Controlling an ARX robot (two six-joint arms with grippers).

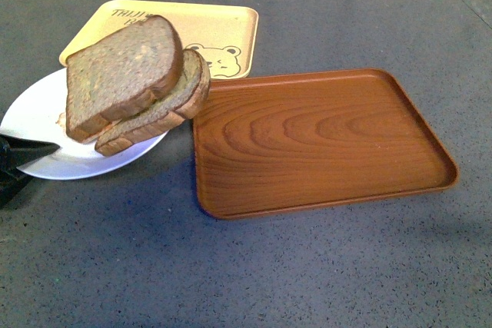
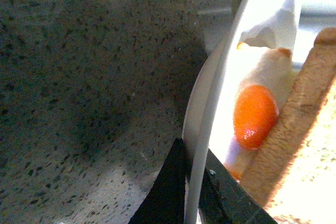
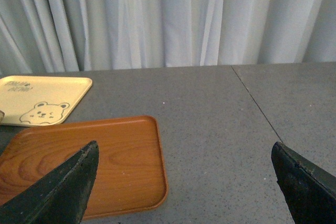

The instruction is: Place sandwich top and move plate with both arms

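Left gripper astride plate rim

Sandwich top: brown, flecked crumb, darker crust; lower slice: matching brown; plate: plain white; filling: orange on whitish; bear tray: pale yellow, brown bear print and lettering; wood-grain tray: reddish-brown; table: dark grey, speckled; curtain: pale grey-white; left gripper, right gripper: black.

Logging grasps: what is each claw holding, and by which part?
Left claw pinches the plate by its rim; right claw is open, holding nothing.
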